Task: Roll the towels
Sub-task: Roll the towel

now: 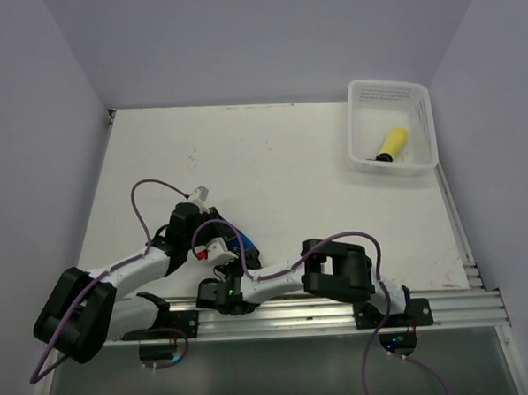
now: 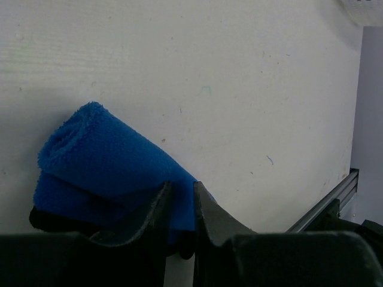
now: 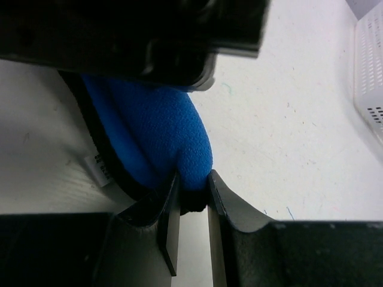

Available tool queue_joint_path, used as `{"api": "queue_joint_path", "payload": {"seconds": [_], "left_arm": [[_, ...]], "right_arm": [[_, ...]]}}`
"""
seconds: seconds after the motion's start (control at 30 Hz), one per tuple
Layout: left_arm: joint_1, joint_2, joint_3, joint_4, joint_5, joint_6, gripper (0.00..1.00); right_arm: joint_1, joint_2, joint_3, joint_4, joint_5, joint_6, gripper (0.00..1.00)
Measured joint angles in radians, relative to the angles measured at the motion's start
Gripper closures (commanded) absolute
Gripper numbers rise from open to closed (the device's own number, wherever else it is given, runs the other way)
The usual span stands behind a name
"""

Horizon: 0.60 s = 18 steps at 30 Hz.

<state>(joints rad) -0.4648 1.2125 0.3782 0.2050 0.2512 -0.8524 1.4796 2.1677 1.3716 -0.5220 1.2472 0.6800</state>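
Observation:
The blue towel (image 1: 247, 244) lies partly rolled near the table's front edge, between both arms. In the left wrist view the blue towel (image 2: 102, 161) shows a rolled end at the upper left, and my left gripper (image 2: 182, 192) is slightly open at its near fold. My right gripper (image 3: 192, 182) is shut on the blue towel (image 3: 161, 128) at its dark-edged end, just below the left gripper's body (image 3: 131, 30). From above, the left gripper (image 1: 224, 246) and right gripper (image 1: 236, 268) meet at the towel. The yellow towel (image 1: 391, 144) lies rolled inside the basket.
The white perforated basket (image 1: 393, 166) stands at the back right, and its wall (image 3: 368, 66) shows in the right wrist view. An aluminium rail (image 1: 341, 310) runs along the near table edge. A white label (image 3: 99, 170) hangs from the blue towel's edging.

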Motion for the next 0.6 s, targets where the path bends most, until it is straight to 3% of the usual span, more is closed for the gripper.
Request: {"api": "queue_joint_path", "payload": {"seconds": [0.17,0.27,0.3,0.33,0.6], "left_arm": [[0.000,-0.071,-0.116,0.064,-0.027,-0.012,0.77],[0.000,-0.068,-0.190,0.162,-0.034,-0.040,0.78],[0.000,-0.068,-0.215,0.205,-0.035,-0.051,0.78],[0.000,-0.068,-0.237,0.243,-0.038,-0.062,0.78],[0.000,-0.072,-0.285,0.332,-0.053,-0.088,0.78]], "right_arm": [[0.022,0.001,-0.011,0.026,0.004,-0.058,1.00],[0.032,0.000,-0.028,0.063,0.010,-0.094,0.84],[0.033,-0.003,-0.034,0.073,0.010,-0.099,0.68],[0.034,-0.008,-0.040,0.082,0.006,-0.102,0.59],[0.034,-0.229,-0.245,0.200,-0.183,-0.132,0.43]]}}
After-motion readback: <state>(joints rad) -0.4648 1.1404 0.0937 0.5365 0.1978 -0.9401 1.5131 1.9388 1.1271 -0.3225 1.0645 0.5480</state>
